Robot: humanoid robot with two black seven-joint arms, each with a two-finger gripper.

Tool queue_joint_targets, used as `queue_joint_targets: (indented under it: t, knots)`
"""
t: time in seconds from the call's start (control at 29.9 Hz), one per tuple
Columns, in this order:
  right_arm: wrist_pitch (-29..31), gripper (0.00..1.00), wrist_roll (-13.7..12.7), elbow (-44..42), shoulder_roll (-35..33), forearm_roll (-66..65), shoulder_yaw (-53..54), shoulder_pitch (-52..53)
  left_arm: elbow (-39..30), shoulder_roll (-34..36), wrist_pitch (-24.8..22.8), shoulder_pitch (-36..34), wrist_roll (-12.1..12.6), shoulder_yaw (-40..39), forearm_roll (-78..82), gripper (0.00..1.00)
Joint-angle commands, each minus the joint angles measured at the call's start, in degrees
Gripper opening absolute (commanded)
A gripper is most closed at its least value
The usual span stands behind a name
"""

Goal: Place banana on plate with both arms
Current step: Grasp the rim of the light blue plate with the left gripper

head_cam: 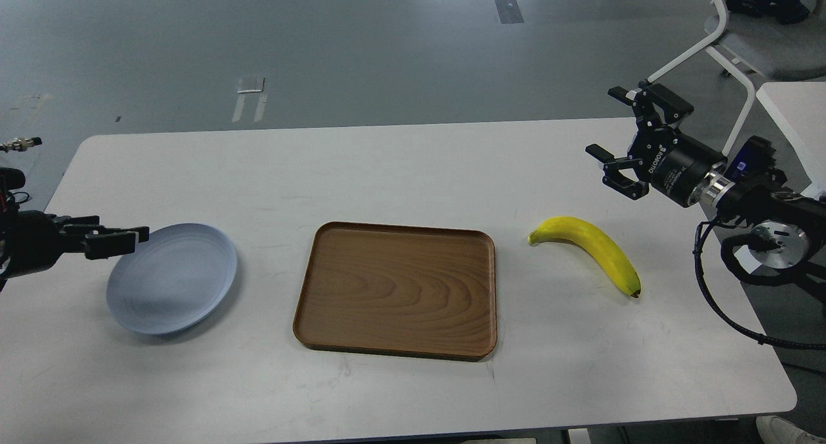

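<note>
I see the banana (590, 250) lying on the white table (413, 166), to the right of the brown tray (397, 289). The plate (173, 279) sits on the table, left of the tray. My right gripper (613, 124) hangs in the air past the banana, fingers wide apart and holding nothing. My left gripper (132, 234) reaches over the plate's left edge. I cannot tell if its fingers pinch the rim.
</note>
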Motion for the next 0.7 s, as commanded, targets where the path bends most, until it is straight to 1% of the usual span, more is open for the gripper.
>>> queue_joint_targets:
  t: [0.0, 0.07, 0.17, 0.3, 0.53, 0.57, 0.6, 0.67]
  knots:
    - [0.00, 1.00, 0.00, 0.07, -0.09, 0.00, 0.00, -0.07, 7.24, -2.14, 1.17, 1.10, -0.02, 2.28, -0.83, 1.00]
    - [0.00, 1.00, 0.00, 0.07, -0.18, 0.00, 0.00, -0.16, 10.15, -3.54, 1.44, 1.80, -0.02, 2.63, -0.92, 1.00]
    - [0.00, 1.00, 0.00, 0.07, -0.18, 0.00, 0.00, -0.33, 12.53, -4.95, 2.22, 3.47, -0.02, 3.07, -1.62, 1.00]
    - [0.00, 1.00, 0.00, 0.07, -0.18, 0.00, 0.09, -0.78, 12.89, -6.01, 2.49, 5.32, -0.02, 3.07, -6.54, 0.99]
    - [0.00, 1.00, 0.00, 0.07, -0.18, 0.00, 0.09, -1.04, 14.99, -8.12, 2.49, 5.76, -0.02, 3.07, -7.34, 0.96]
    - [0.00, 1.00, 0.00, 0.07, -0.18, 0.00, 0.09, -1.21, 15.78, -8.99, 2.49, 5.94, -0.02, 3.07, -7.60, 0.94]
    - [0.00, 1.00, 0.00, 0.07, -0.09, 0.00, 0.09, -1.39, 16.40, -9.44, 2.49, 6.29, -0.02, 3.07, -7.95, 0.90]
    - [0.00, 1.00, 0.00, 0.07, -0.09, 0.00, 0.09, -1.48, 16.75, -9.71, 2.49, 6.99, -0.02, 3.07, -8.74, 0.86]
